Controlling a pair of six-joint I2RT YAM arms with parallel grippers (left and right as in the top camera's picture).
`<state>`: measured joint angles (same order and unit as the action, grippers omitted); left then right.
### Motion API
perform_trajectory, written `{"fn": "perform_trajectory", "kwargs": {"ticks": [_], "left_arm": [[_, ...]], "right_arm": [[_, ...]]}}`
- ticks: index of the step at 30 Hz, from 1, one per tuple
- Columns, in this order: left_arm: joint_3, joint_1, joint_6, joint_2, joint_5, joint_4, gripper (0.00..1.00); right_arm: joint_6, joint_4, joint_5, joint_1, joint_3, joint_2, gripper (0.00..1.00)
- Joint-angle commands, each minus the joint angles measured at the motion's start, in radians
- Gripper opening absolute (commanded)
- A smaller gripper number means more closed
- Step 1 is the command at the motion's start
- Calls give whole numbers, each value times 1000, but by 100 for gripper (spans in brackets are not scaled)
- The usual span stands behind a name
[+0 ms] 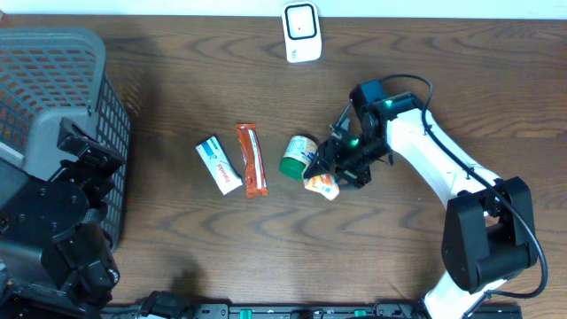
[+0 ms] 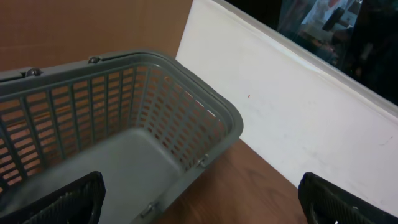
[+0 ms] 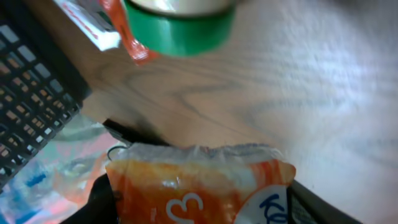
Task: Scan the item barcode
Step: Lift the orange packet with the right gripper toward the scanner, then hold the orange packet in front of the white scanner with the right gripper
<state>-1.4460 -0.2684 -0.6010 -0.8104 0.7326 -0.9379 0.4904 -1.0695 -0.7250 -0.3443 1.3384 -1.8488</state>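
An orange snack packet [image 3: 199,186] fills the gap between my right gripper's [image 3: 200,202] fingers, which are shut on it. From overhead the packet [image 1: 322,185] sticks out to the left of the right gripper [image 1: 341,170], low over the table. A white scanner [image 1: 301,33] stands at the table's far edge, well behind the gripper. My left gripper [image 2: 199,199] is open and holds nothing, hovering over the near corner of the grey basket [image 2: 155,124].
A green-lidded jar [image 1: 299,156] lies just left of the packet. Further left lie an orange bar [image 1: 252,159] and a white-and-blue box [image 1: 218,165]. The grey basket [image 1: 62,80] fills the far left, with the left arm [image 1: 62,221] beside it.
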Motion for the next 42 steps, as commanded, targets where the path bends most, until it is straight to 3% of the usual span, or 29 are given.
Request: {"fn": "perform_trajectory", "kwargs": {"ticks": [1, 10, 19, 29, 34, 42], "left_arm": [[3, 6, 16, 0, 13, -1, 99], [3, 6, 16, 0, 13, -1, 100], [3, 6, 16, 0, 13, -1, 99], [3, 6, 16, 0, 13, -1, 100], [3, 6, 16, 0, 13, -1, 100], [3, 6, 16, 0, 13, -1, 99]], "right_arm": [[-21, 72, 65, 0, 16, -8, 60], [-12, 409, 146, -12, 57, -8, 54], [-10, 727, 467, -17, 81, -15, 61], [-31, 1052, 630, -9, 120, -137, 60], [-85, 1115, 721, -9, 251, -295, 62], [-157, 1122, 774, -13, 639, -574, 63]]}}
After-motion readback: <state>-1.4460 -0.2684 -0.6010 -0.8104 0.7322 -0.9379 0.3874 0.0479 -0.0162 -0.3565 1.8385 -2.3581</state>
